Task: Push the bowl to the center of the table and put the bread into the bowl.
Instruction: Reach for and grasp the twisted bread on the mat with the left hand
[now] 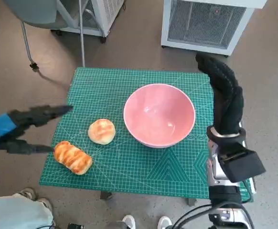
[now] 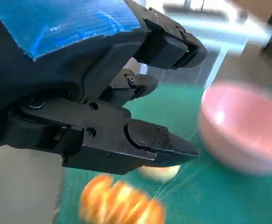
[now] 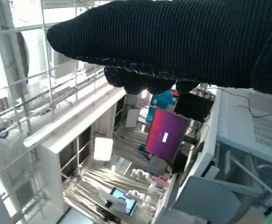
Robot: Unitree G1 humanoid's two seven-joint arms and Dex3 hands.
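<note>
Head view: the pink bowl (image 1: pixel 159 115) stands upright near the middle of the green-matted worktop (image 1: pixel 110 86), with a round bun (image 1: pixel 101 131) just beside it on the robot's left and a long twisted bread (image 1: pixel 72 157) lying nearer the worktop's left front corner, apart from both. The left robot hand (image 1: pixel 31 129) hovers at the left edge with its fingers (image 2: pixel 145 140) spread wide on either side of nothing, one fingertip close to the long bread. The gloved right robot hand (image 1: pixel 223 93) is raised at the worktop's right edge, beside the bowl and holding nothing; whether its fingers are spread or curled cannot be told.
</note>
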